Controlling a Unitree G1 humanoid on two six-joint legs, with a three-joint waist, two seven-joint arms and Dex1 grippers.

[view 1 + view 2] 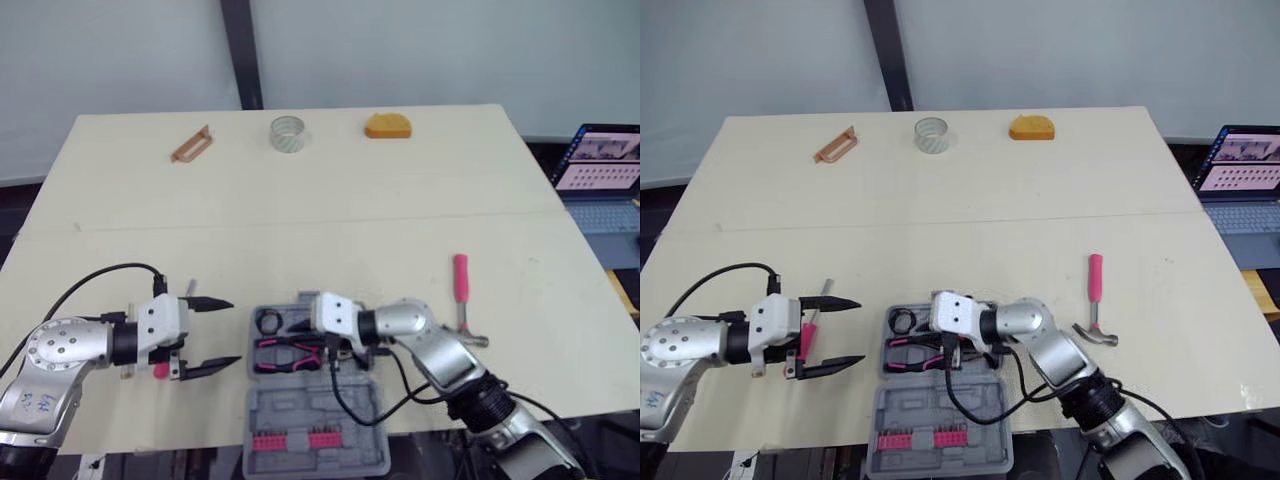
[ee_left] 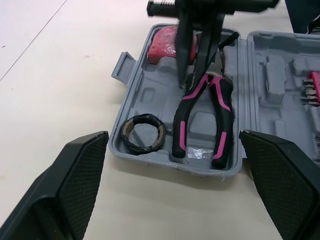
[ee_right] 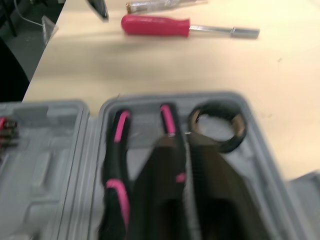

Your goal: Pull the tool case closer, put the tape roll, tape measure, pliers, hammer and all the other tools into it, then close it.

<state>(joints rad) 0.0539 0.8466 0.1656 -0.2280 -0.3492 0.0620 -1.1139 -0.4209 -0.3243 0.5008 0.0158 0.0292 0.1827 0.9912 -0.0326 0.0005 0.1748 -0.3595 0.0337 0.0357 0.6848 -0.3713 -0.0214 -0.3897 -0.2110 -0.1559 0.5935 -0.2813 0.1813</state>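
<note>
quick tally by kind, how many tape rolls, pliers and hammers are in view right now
tape rolls: 2 (black tape roll in the tool case, clear tape roll far across the table)
pliers: 1 (in the case)
hammer: 1 (on the table, outside the case)
total: 4

Left end effector point(image 1: 233, 332) spread wide; right end effector point(image 2: 189, 80) angled down, seemingly pinched together.

tool case point(image 1: 940, 425) open | right hand point(image 1: 943, 350) at pliers point(image 1: 908, 362) inside | left hand point(image 1: 856, 333) spread | hammer point(image 1: 1096, 290) outside
</note>
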